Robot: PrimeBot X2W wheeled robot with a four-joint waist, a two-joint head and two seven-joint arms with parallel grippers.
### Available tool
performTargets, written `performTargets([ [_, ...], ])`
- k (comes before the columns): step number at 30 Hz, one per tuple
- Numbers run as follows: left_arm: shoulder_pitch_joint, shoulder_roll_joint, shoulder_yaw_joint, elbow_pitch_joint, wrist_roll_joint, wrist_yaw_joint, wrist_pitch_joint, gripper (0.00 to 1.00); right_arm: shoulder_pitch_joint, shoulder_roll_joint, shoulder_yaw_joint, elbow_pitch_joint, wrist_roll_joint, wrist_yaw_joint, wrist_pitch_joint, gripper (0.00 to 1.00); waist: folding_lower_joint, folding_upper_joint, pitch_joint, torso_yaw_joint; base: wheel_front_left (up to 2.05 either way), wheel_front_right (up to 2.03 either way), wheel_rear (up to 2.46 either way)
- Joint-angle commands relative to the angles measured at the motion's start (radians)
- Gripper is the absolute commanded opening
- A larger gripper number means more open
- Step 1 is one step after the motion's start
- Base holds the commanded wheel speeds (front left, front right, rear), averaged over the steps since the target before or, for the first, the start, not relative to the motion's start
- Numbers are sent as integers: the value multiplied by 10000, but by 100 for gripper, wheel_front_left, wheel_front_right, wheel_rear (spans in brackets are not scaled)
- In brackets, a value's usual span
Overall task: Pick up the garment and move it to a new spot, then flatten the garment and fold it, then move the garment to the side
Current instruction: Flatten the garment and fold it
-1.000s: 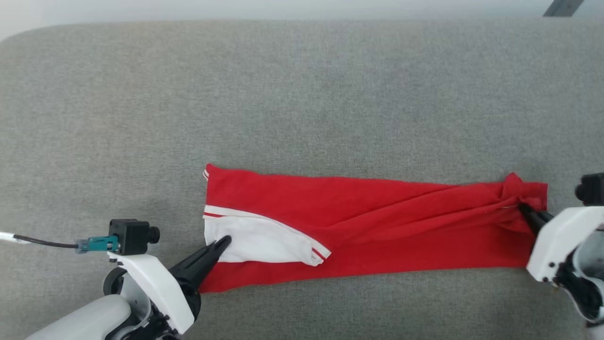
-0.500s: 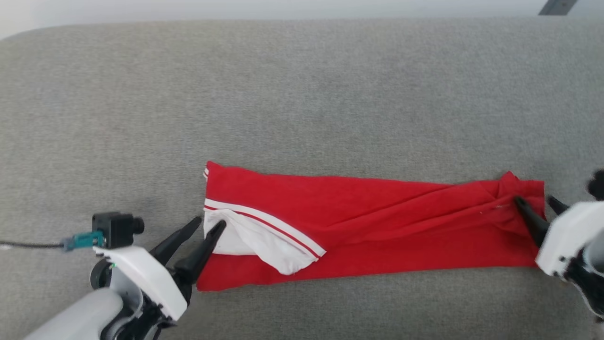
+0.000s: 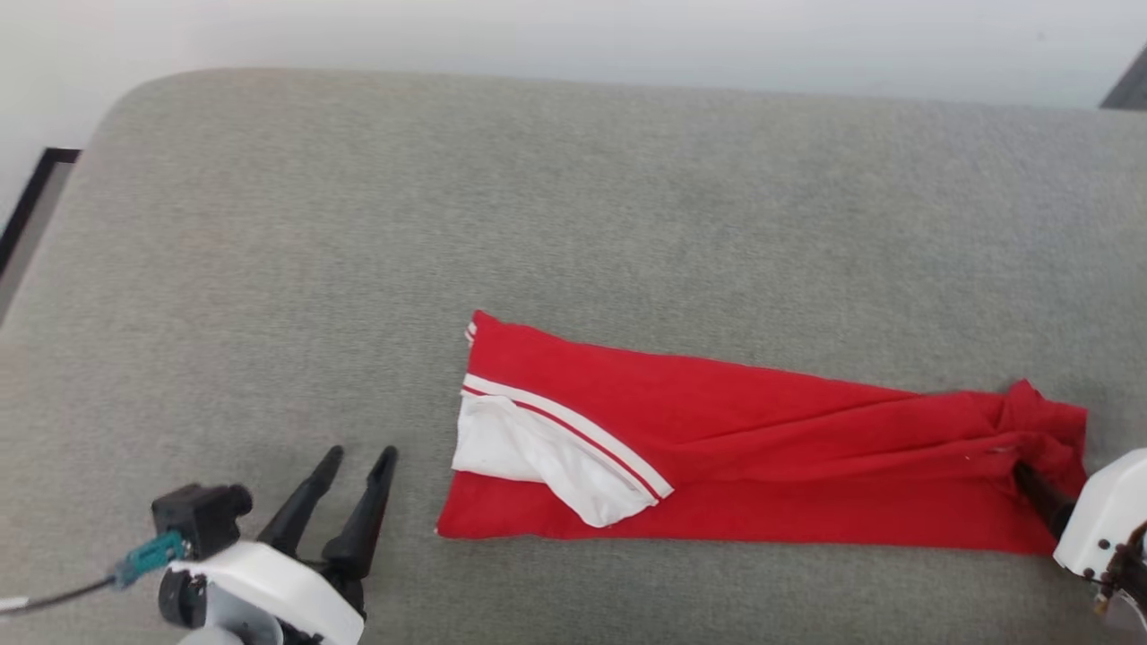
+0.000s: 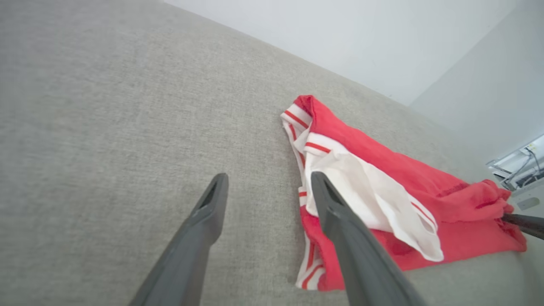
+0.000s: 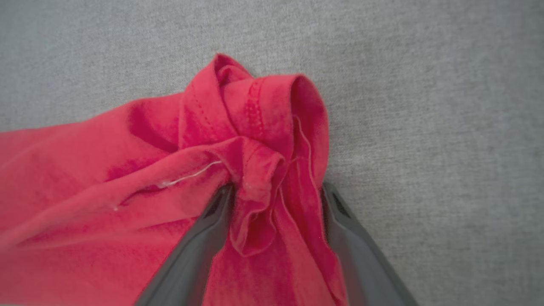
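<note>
Across the lower half of the head view, running from the centre out toward 3 o'clock, a red soft-fabric T-shirt (image 3: 806, 448) with white short sleeves and striped trim lies on a broad grey woven cushioned surface (image 3: 573, 224). It is laid out as one long, narrow band, so it looks already folded lengthwise. One white sleeve (image 3: 538, 448) lies flapped over the red cloth at the band's 9 o'clock end. At 7 o'clock the left gripper (image 3: 359, 454) sits just beside that end without touching it. Its two long dark fingers are spread and hold nothing, and the left wrist view shows bare grey surface and the shirt's striped edge between them. At 4 o'clock the right gripper (image 5: 277, 188) is at the opposite end, where the cloth is bunched and twisted into a knot-like gather. In the right wrist view its fingers stand well apart on either side of that gather, about as wide as the left pair. It therefore appears released, straddling the cloth and not pinching it. With one gripper at each end of the band, the likely aim is an end-to-end fold. The crumpled 3 o'clock end probably needs smoothing first, because a fold made over that gather would set in a lump.
</note>
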Motion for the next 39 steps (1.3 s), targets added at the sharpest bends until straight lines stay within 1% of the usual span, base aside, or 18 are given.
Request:
performTargets([
  [1,185,-101,397,-80,544,20,-21,100,93,88,55,250,65,0,126,100,0,-1,-164,190,0,0,0],
  [7,1204,-1040,2401,-851,3624,20,-20,100,103,-67,-217,875,87,0,144,100,0,-1,-415,460,0,0,0],
  [10,1643,-1484,3118,-1486,4846,20,-20,100,47,-110,-350,1161,57,-2,225,100,0,-1,-499,510,0,0,0],
  [12,1877,-1677,3323,-1881,5516,20,-18,100,35,-115,-391,1335,7,-2,251,100,0,-1,-554,537,0,0,0],
  [13,1966,-1778,3417,-2064,5783,20,-18,100,26,-98,-426,1417,13,-2,260,78,0,-1,-571,548,0,0,0],
  [14,2061,-1878,3485,-2182,5933,20,-18,100,23,-85,-461,1491,7,-2,253,45,0,-1,-586,559,0,0,0],
  [15,2130,-1877,3528,-2287,6117,20,-20,100,23,-71,-457,1558,-22,-2,267,33,0,-1,-601,567,0,0,0],
  [16,2164,-1874,3561,-2395,6269,20,-20,100,12,-62,-457,1603,-23,-2,281,6,0,-1,-612,573,0,0,0],
  [17,2215,-1924,3601,-2424,6314,20,-18,100,-4,-50,-493,1661,-24,-2,287,0,0,-1,-619,573,0,0,0],
  [22,2316,-1988,3600,-2334,6451,20,-20,100,-117,-110,-616,1700,-76,-5,65,0,0,-1,-649,495,0,0,0],
  [25,2314,-1859,3502,-2241,6514,20,-20,100,-276,-174,-815,1690,-99,-26,-176,0,0,-1,-669,371,0,0,0],
  [31,2279,-1747,3310,-2330,6364,20,-20,100,-537,-499,-1430,1512,-188,-22,-599,0,0,-1,-635,21,0,0,0],
  [35,2207,-1605,3070,-2659,6046,20,-20,100,-608,-999,-1903,1374,-346,-9,-573,0,0,-1,-472,-235,0,0,0],
  [39,2072,-1478,3082,-2798,5972,20,-19,100,-703,-1474,-2589,1281,-471,-9,-464,0,0,-1,-319,-434,0,0,0],
])
